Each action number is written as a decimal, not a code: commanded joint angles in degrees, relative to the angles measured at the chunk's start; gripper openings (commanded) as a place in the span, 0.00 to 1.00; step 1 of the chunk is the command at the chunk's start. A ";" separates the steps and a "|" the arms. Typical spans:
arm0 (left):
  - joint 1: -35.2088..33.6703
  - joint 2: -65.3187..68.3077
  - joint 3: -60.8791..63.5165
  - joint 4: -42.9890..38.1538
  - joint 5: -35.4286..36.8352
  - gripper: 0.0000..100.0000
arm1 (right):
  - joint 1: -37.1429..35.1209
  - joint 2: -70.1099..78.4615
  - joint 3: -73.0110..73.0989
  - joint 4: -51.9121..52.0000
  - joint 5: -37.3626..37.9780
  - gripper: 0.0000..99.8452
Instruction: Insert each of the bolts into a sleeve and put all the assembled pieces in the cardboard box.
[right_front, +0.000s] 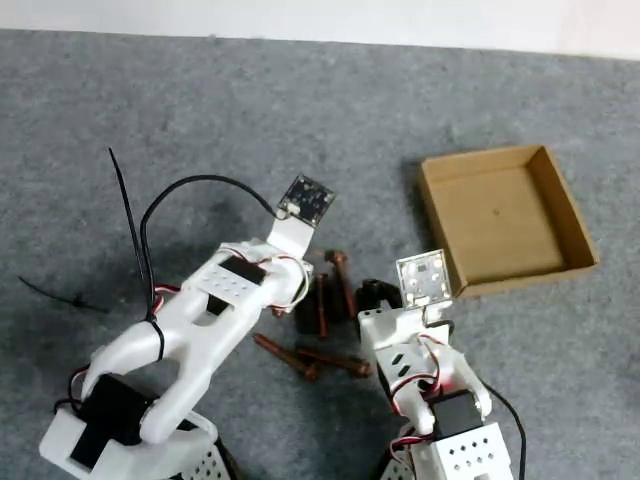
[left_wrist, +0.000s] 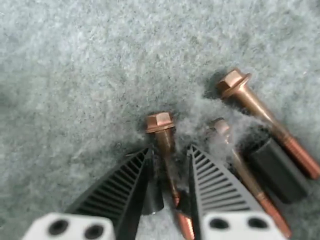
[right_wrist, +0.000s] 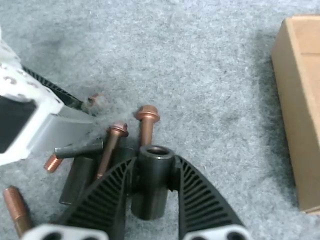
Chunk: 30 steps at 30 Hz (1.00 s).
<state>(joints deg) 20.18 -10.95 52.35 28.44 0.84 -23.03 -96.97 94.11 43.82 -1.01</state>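
My left gripper (left_wrist: 170, 149) is open and straddles the shank of a copper bolt (left_wrist: 160, 125) lying on the grey carpet, with a finger on each side. In the high view this gripper (right_front: 312, 300) is at the table's middle. My right gripper (right_wrist: 155, 161) is shut on a dark sleeve (right_wrist: 151, 185), whose open bore faces up toward the wrist camera. It sits just right of the left one in the high view (right_front: 375, 295). The cardboard box (right_front: 505, 215) lies open to the right rear.
Two more bolts (left_wrist: 260, 115) (left_wrist: 235, 160) and a black sleeve (left_wrist: 277, 170) lie beside the left gripper. Other bolts (right_front: 290, 355) (right_front: 335, 360) lie nearer the arm bases. Loose sleeves (right_wrist: 80, 177) lie by the right gripper. A black cable tie (right_front: 125, 210) lies at the left.
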 joint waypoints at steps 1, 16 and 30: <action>-0.40 -0.04 -2.07 0.44 0.18 0.12 | 0.75 -1.10 -0.57 -0.75 0.53 0.00; -0.48 12.70 -15.60 13.27 0.18 0.12 | 0.75 -1.01 -0.57 -0.75 0.53 0.00; -0.48 14.99 -17.45 15.21 0.09 0.12 | 0.75 -1.01 -0.57 -0.75 0.62 0.00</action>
<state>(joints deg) 20.18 3.56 36.09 42.42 1.10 -23.03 -96.97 94.11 43.82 -1.01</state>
